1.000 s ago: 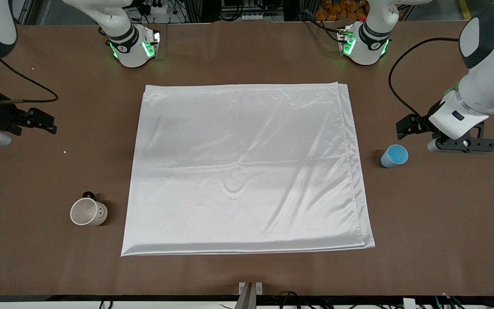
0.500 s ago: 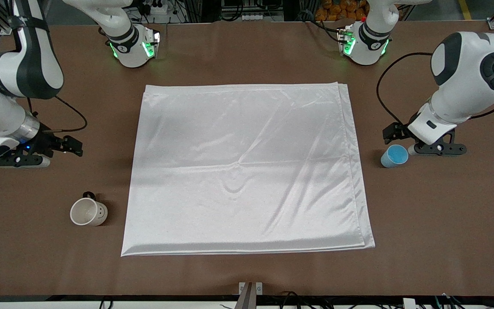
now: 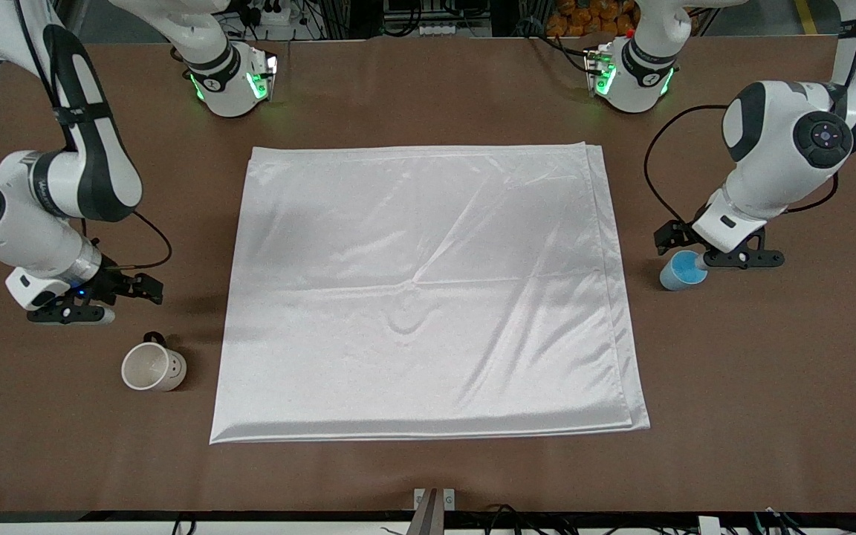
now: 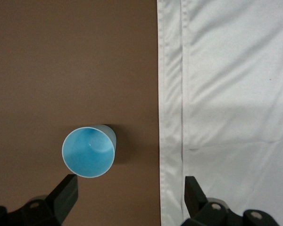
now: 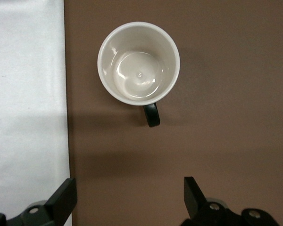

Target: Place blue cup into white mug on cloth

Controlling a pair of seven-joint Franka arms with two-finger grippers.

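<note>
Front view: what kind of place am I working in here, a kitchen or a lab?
Most likely a robotics lab or test cell, not a kitchen: a bare brown table, two arm bases bolted along its edge, and cables and equipment racks past it. Only the cloth and two cups are set out.

In the front view the left pincer (image 3: 684, 249) sits at the right of the frame, its fingers plainly visible, and just overlaps the rim of the blue cup (image 3: 681, 272). Both wrist views cut their pincers off at the bottom edge, showing only fingertips (image 4: 66, 194). The cloth (image 5: 26, 94) runs off the frame's edge.
</note>
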